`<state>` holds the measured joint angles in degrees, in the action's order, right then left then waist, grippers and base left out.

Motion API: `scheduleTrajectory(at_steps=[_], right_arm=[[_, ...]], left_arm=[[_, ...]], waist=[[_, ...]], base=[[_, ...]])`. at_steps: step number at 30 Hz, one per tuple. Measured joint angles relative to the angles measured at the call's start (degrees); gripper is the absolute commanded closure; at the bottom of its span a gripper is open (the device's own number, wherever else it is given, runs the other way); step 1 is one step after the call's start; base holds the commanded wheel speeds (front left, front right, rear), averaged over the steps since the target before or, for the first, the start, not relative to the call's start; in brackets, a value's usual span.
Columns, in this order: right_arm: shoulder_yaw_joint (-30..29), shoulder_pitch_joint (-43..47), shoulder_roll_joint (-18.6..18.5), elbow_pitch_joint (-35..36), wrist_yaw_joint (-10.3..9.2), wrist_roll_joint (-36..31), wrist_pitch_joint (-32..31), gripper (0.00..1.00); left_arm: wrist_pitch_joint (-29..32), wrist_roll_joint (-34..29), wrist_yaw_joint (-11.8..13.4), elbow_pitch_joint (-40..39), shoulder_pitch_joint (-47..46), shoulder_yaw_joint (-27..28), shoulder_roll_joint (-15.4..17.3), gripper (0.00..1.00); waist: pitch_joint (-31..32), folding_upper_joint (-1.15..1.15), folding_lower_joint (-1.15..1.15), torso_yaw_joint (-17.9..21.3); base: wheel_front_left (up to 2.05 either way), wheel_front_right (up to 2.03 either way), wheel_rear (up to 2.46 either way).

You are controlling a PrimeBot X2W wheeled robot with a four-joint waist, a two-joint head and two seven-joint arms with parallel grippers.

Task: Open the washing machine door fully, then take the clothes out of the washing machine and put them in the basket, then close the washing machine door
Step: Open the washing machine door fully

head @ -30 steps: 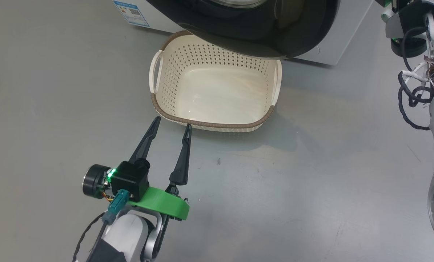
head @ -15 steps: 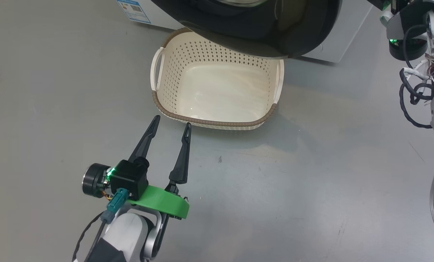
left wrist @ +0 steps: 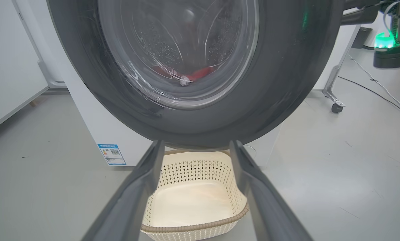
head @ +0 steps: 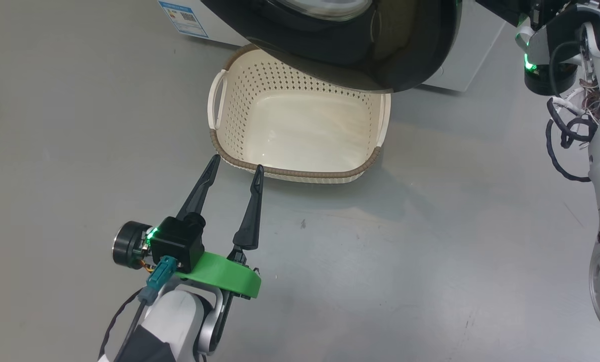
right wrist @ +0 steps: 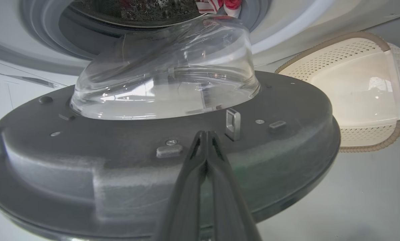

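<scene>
Swung slightly farther out than 1 second ago, the washing machine door (head: 340, 55) hangs over the far rim of the basket (head: 300, 174), red clothes (left wrist: 201, 72) behind its glass, the right gripper (right wrist: 206, 137) at its inner face with jaws together, and the left gripper (head: 236, 163) near the basket with jaws apart.
</scene>
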<state>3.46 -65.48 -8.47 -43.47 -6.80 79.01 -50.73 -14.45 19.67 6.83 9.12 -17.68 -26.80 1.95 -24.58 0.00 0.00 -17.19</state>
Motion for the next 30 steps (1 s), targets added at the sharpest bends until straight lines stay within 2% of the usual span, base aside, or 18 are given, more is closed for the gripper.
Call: scheduleTrajectory(at_steps=[10, 30], right_arm=[[-0.9, 3.9, 1.76, -1.87, 0.24, 2.72, -1.24, 1.0], [2.56, 7.37, 3.71, -1.32, 0.23, 4.76, -4.46, 1.0]], left_arm=[[0.0, 0.01, 0.0, 1.53, 0.07, -0.55, -0.01, 0.0], [0.0, 0.0, 0.0, 1.85, 1.07, -0.11, 0.0, 0.0]], waist=[[2.77, 0.0, 0.0, -0.04], [5.96, 0.0, 0.0, -0.09]], base=[[0.0, 0.0, 0.0], [0.0, 0.0, 0.0]])
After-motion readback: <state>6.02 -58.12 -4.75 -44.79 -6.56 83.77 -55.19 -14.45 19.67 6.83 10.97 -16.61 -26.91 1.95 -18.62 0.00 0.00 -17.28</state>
